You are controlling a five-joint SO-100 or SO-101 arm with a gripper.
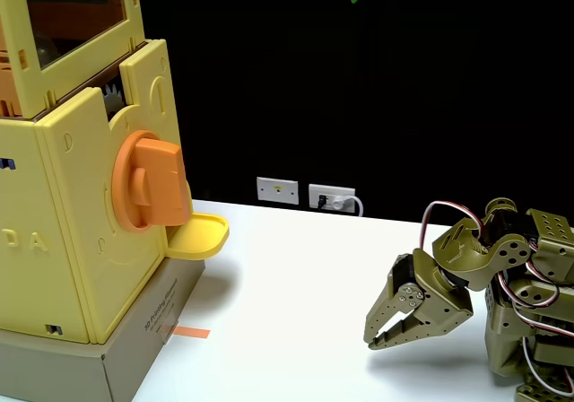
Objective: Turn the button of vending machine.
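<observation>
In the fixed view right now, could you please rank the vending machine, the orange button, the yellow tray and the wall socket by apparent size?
1. vending machine
2. button
3. yellow tray, though nearer the camera than the socket
4. wall socket

The vending machine stands at the far left of my table in the fixed view, a boxy pale-yellow body with orange-tinted window panels on top and a grey cardboard base. Its button, a big orange knob, juts from the right-facing side, its bar seemingly upright.
</observation>
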